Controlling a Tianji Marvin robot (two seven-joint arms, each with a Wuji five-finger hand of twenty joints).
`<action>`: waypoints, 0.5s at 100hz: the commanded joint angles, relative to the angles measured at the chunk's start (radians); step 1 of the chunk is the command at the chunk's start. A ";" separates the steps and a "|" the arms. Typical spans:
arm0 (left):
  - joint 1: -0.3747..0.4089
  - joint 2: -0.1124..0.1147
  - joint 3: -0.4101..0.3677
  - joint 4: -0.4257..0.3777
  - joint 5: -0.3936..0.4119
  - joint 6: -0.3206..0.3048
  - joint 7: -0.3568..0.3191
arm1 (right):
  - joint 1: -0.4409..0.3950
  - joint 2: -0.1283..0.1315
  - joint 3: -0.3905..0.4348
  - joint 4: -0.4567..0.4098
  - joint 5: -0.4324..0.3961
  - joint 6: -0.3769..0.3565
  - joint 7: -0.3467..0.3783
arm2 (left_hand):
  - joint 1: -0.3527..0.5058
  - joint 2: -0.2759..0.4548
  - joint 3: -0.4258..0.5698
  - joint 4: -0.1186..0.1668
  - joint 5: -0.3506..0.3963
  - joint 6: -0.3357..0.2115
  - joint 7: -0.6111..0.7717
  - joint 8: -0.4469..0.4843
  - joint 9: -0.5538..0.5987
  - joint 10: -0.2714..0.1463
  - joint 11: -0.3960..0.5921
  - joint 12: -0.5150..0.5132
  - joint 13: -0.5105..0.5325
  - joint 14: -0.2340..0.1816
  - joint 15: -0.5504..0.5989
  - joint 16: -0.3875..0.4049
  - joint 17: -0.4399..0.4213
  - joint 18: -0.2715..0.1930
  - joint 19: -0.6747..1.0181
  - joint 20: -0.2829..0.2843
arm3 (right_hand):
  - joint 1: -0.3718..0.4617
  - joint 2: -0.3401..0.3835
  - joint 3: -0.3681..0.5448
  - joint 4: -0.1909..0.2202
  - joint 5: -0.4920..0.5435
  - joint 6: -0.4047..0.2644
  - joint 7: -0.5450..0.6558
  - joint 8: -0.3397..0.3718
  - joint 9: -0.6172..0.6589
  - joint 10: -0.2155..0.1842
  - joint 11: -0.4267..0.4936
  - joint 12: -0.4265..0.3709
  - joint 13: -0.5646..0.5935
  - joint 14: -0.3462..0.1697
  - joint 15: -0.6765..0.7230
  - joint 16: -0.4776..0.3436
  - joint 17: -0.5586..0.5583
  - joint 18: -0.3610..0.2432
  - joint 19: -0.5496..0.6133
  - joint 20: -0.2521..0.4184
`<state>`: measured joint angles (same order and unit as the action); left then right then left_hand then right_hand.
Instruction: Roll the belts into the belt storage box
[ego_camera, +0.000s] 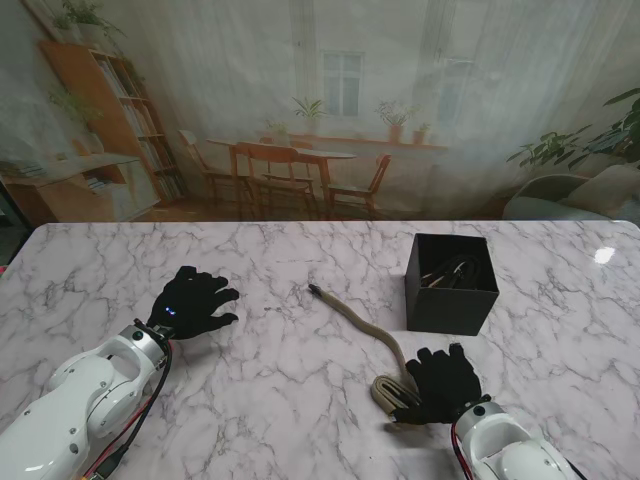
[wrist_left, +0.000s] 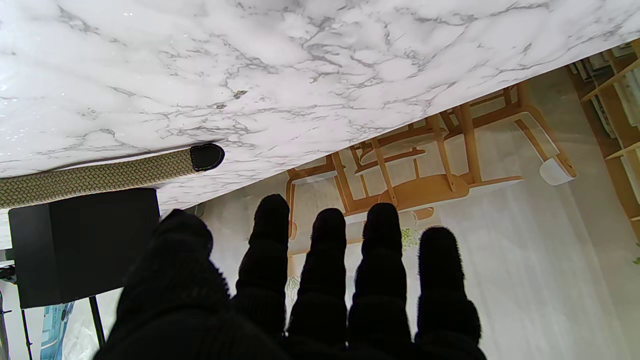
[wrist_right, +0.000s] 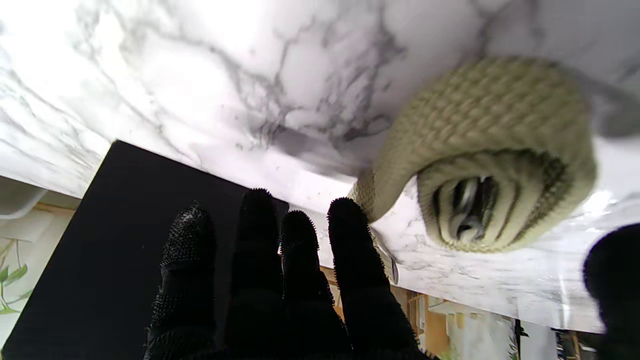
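Marble table (ego_camera: 300, 400), belt (ego_camera: 362, 322) half-hidden.

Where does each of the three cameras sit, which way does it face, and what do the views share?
Stand view: above the shoulders, looking down at the white marble table; both arms and black-gloved hands show.
Left wrist: looks along the left hand fingers toward the backdrop.
Right wrist: looks along the right hand fingers.
Shared: all three show the woven beige belt and black square storage box.

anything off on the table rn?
Nothing damaged or spilled. The tan belt is only part rolled: a coil sits by the right hand, its tail trailing loose across the marble toward the middle of the table. Left hand is open, holding nothing.
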<state>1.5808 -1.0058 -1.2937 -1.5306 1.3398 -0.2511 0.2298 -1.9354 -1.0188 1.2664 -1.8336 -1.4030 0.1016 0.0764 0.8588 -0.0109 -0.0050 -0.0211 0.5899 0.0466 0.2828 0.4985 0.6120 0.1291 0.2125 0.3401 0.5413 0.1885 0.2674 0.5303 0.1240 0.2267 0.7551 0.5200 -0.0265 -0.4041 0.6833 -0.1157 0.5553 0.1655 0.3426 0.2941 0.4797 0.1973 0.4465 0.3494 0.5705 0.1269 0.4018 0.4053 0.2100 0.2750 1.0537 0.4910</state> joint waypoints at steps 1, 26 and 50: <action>-0.001 -0.002 0.003 0.002 0.001 0.004 -0.012 | -0.002 -0.009 -0.029 0.006 -0.003 0.027 -0.015 | 0.005 0.041 -0.023 0.003 -0.009 0.030 0.003 -0.011 0.012 0.004 0.011 0.009 0.003 0.011 0.022 0.006 -0.008 0.031 0.002 0.013 | -0.052 -0.009 0.020 -0.019 -0.030 0.050 -0.027 0.024 -0.039 0.031 -0.024 -0.012 -0.033 0.019 -0.030 -0.010 -0.023 0.040 -0.017 -0.004; -0.001 -0.002 0.002 0.002 -0.001 0.003 -0.014 | 0.028 -0.011 -0.086 0.032 -0.004 0.113 -0.009 | 0.002 0.041 -0.023 0.003 -0.010 0.032 0.001 -0.011 0.011 0.004 0.011 0.009 0.003 0.013 0.022 0.006 -0.009 0.031 0.001 0.013 | 0.138 -0.105 0.001 0.003 0.038 0.027 -0.008 0.135 -0.063 0.043 0.012 -0.018 -0.030 0.027 -0.007 -0.007 -0.027 0.055 -0.001 0.011; -0.001 -0.002 0.003 0.002 -0.002 0.002 -0.018 | 0.073 -0.016 -0.129 0.104 0.019 0.176 -0.124 | 0.003 0.041 -0.023 0.003 -0.009 0.030 0.001 -0.011 0.011 0.002 0.011 0.009 0.003 0.013 0.022 0.005 -0.009 0.031 0.001 0.013 | 0.600 -0.057 -0.242 0.064 0.035 -0.254 0.437 0.408 0.029 -0.016 0.145 0.058 0.061 -0.001 0.108 0.038 0.019 0.050 0.058 0.013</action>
<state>1.5808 -1.0059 -1.2937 -1.5301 1.3388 -0.2510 0.2279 -1.8718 -1.0279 1.1352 -1.7521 -1.3948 0.2686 -0.0311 0.8588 -0.0108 -0.0050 -0.0211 0.5899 0.0468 0.2829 0.4984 0.6120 0.1291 0.2125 0.3402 0.5413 0.1885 0.2675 0.5304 0.1240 0.2267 0.7551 0.5200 0.4658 -0.5031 0.5047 -0.0849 0.5633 -0.0042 0.6665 0.6708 0.4706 0.1956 0.5468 0.3824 0.5970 0.1306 0.4488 0.4187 0.2202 0.2970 1.0857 0.4930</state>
